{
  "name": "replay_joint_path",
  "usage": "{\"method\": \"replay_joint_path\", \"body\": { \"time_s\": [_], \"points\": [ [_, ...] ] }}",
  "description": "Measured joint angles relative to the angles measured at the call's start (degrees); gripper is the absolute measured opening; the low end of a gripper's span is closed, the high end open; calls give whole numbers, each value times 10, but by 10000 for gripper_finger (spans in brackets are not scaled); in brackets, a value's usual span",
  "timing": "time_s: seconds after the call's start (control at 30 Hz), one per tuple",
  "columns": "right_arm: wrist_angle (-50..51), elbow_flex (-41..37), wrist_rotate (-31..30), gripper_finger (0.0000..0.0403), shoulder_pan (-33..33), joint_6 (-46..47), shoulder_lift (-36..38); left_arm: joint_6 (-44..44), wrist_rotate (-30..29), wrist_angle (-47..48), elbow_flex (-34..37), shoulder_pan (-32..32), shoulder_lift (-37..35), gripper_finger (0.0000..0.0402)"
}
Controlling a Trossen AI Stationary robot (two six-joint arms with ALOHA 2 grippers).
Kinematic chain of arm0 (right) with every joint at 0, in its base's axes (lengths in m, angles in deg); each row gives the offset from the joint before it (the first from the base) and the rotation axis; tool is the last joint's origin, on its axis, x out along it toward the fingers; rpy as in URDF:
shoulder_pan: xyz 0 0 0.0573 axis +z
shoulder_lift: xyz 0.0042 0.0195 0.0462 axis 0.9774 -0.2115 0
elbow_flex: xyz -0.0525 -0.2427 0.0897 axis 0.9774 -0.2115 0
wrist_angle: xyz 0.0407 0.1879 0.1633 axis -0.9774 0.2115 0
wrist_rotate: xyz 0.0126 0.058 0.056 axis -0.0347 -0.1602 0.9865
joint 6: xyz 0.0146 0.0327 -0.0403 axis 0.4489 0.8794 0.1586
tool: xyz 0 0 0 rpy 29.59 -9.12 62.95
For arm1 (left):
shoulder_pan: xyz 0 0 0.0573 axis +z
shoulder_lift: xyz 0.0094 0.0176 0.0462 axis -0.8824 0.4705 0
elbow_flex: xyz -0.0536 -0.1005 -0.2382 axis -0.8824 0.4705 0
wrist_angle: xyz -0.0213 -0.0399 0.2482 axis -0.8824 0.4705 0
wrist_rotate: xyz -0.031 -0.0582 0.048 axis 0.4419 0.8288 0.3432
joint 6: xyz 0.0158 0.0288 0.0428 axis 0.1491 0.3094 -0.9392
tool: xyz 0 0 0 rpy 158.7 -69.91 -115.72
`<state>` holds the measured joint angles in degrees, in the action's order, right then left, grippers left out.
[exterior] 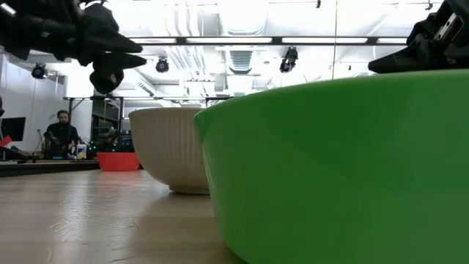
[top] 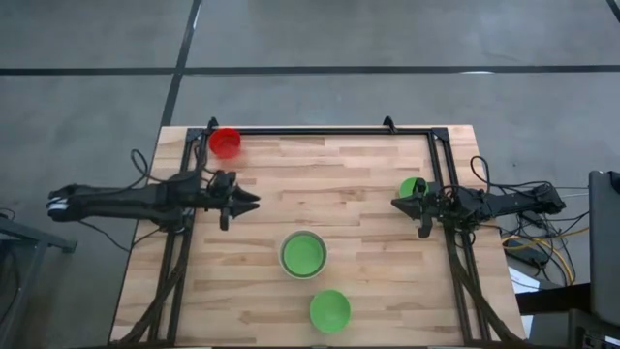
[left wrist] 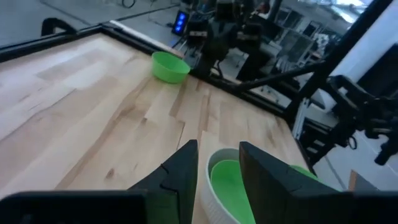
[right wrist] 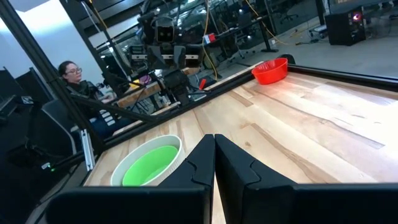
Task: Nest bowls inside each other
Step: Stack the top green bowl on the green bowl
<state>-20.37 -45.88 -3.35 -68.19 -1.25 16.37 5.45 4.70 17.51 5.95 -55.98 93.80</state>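
**A:** Far back left corner of the table [top: 368, 242], there's the red bowl [top: 225, 142], tiny and shiny. Left gripper [top: 254, 201] hovers nearby, fingers parted, holding nothing.

**B:** And mid-table?

**A:** The ribbed whitish bowl [top: 303, 255] with a green bowl [top: 303, 254] nested inside, a loose green one [top: 329, 310] just in front. Another green bowl [top: 411, 187] sits by the right gripper [top: 397, 203], pinched closed, empty.
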Motion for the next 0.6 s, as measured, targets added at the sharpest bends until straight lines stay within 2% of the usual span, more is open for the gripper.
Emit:
{"method": "replay_joint_path", "body": {
  "time_s": [0.6],
  "points": [
    [0, 0, 0, 8, 0, 0, 0, -39, 21, -10, 73, 0, -125, 122]
  ]
}}
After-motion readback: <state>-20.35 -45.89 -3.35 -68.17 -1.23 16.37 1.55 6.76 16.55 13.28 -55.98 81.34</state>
